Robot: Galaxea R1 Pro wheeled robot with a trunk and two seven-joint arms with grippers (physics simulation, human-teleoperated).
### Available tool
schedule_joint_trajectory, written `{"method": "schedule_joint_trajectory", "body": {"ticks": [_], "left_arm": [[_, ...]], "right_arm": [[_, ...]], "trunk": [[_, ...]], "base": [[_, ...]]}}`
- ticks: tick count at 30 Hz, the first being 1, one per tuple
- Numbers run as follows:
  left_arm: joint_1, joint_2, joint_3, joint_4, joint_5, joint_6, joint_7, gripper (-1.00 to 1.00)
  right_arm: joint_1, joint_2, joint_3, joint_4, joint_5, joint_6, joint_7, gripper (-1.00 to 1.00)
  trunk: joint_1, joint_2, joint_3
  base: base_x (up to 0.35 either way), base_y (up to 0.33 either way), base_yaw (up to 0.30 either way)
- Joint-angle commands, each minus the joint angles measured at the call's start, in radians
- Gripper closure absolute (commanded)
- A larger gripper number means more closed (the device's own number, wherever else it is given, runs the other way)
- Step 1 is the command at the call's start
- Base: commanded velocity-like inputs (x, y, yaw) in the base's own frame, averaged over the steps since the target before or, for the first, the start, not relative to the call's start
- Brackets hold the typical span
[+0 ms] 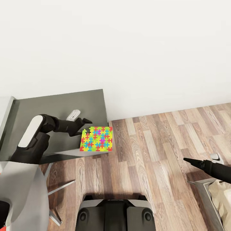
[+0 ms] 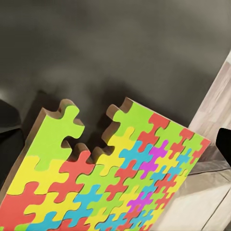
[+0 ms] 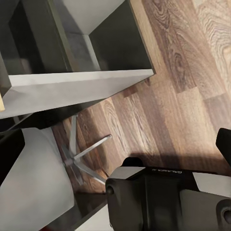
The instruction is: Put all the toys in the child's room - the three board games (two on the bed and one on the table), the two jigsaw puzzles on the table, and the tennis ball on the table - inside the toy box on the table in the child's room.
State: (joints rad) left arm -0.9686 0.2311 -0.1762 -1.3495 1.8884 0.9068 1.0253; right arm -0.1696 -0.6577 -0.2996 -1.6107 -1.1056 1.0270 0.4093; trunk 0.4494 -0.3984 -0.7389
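Observation:
A many-coloured jigsaw puzzle (image 1: 96, 139) lies flat on the near right corner of the dark grey table (image 1: 57, 106), slightly over its edge. One piece is absent at its far left corner. My left gripper (image 1: 87, 125) hovers open at that corner, low over the table. In the left wrist view the jigsaw puzzle (image 2: 110, 178) lies close below, with a dark finger (image 2: 8, 127) at each side. My right gripper (image 1: 187, 160) is open over the wooden floor at the right, holding nothing. The other toys and the toy box are out of view.
A white wall rises behind the table. A white swivel chair (image 1: 22, 195) with metal legs (image 1: 61, 186) stands at the near left, beside my base (image 1: 114, 213). A grey-rimmed bed with beige crumpled bedding (image 1: 221, 195) sits under my right arm. Open wooden floor (image 1: 154, 144) lies right of the table.

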Motion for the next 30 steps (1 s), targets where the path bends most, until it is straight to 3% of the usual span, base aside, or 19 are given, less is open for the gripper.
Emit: {"method": "schedule_joint_trajectory", "body": {"ticks": [1,14,30], "left_arm": [[-0.001,0.001,-0.001,-0.001,0.009,0.0,0.01,-1.0],[-0.001,0.001,0.0,0.0,0.009,0.0,0.009,-1.0],[-0.001,0.001,0.0,0.0,0.01,-0.001,0.009,-1.0]], "right_arm": [[-0.001,0.0,-0.001,0.0,0.009,0.004,0.009,-1.0],[-0.001,0.0,-0.001,0.0,0.009,0.004,0.009,-1.0],[-0.001,-0.001,-0.001,0.0,0.009,0.005,0.009,-1.0]], "trunk": [[0.001,-0.002,-0.001],[0.001,-0.002,-0.001],[0.001,-0.002,-0.001]], "base": [[0.0,0.0,-0.012],[0.0,0.0,-0.011],[0.0,0.0,-0.134]]}}
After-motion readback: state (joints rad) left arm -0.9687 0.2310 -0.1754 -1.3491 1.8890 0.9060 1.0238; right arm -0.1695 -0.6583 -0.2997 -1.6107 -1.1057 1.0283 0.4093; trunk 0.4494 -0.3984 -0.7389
